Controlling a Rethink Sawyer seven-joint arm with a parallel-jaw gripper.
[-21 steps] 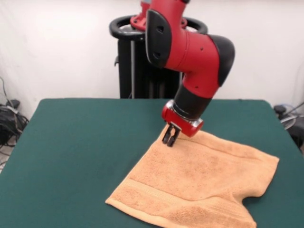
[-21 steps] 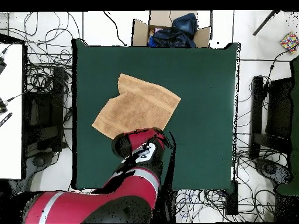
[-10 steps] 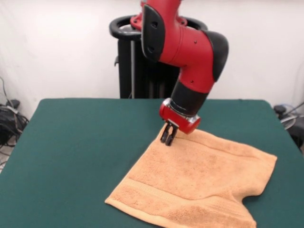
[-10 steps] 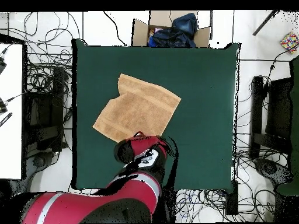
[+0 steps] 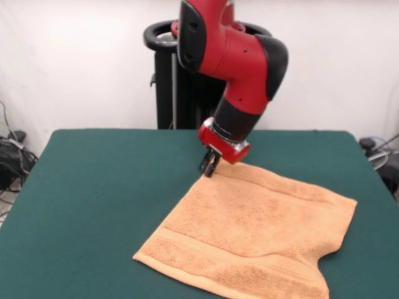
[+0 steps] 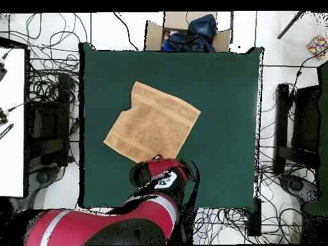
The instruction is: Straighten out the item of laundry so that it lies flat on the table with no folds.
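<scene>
Pincer (image 5: 209, 167) closed on the far corner of the towel (image 5: 249, 230), we judge to drag it taut. Towel lies right of centre on the green worktop (image 5: 100, 187); one near corner looks tucked under, so not yet flat.

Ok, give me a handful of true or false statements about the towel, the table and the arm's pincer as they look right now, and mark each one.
1. The pincer is at the towel's corner on the side of the pedestal. True.
2. The towel hangs over the edge of the table. False: in the overhead view it lies wholly on the green top, away from every edge.
3. The towel's outline has a notch on one side, so it is not fully spread. True.
4. The towel is blue. False: it is orange-tan.
5. A second cloth lies on the table. False: only the one towel is there.
</scene>
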